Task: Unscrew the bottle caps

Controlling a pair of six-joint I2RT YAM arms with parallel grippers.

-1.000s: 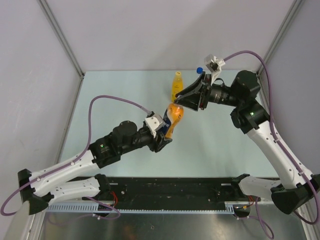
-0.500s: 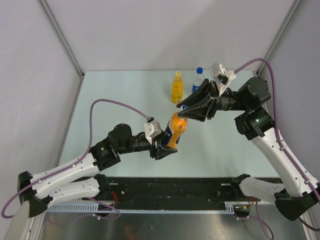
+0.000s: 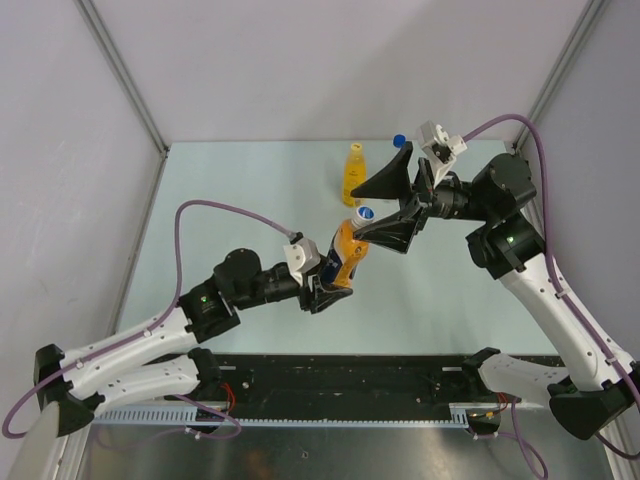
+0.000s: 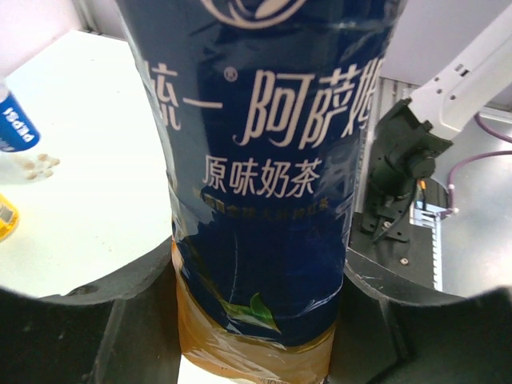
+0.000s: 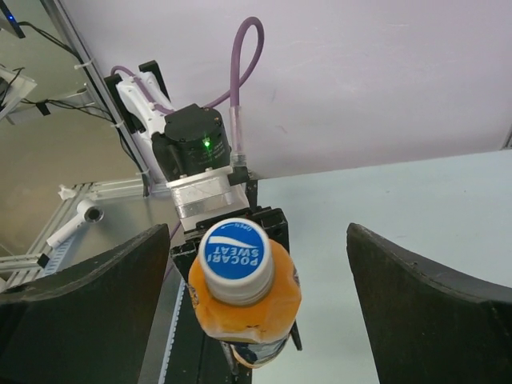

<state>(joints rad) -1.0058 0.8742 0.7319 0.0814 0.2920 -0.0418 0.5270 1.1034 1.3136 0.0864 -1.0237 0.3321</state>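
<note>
1. The left fingers (image 3: 322, 296) were clenched on the orange bottle (image 3: 345, 262), low on its body. In the left wrist view the bottle filled the gap between them, and its dark blue label (image 4: 272, 160) rose just above them.
2. The bottle leaned, its neck pointing away from the left fingers and towards the right fingers (image 3: 385, 180). Its base was held clear of the table (image 3: 230, 200).
3. The white cap (image 3: 363, 213), printed blue on top, sat on the bottle's neck at the end far from the left fingers. It lay between the tips of the right fingers.
4. The right fingers were released and spread wide, one on either side of the cap. Neither touched it — the right wrist view showed open space between the cap and each finger.
5. The yellow bottle (image 3: 354, 172) stood upright on the table with its yellow cap (image 3: 354, 148) on. It was just beyond the tip of the farther right finger and apart from it.
6. The clear bottle was mostly hidden behind that same right finger — only its blue cap (image 3: 399, 141) showed above it. In the left wrist view a strip of its blue label (image 4: 12, 120) appeared well outside the left fingers, at the frame's left edge.
</note>
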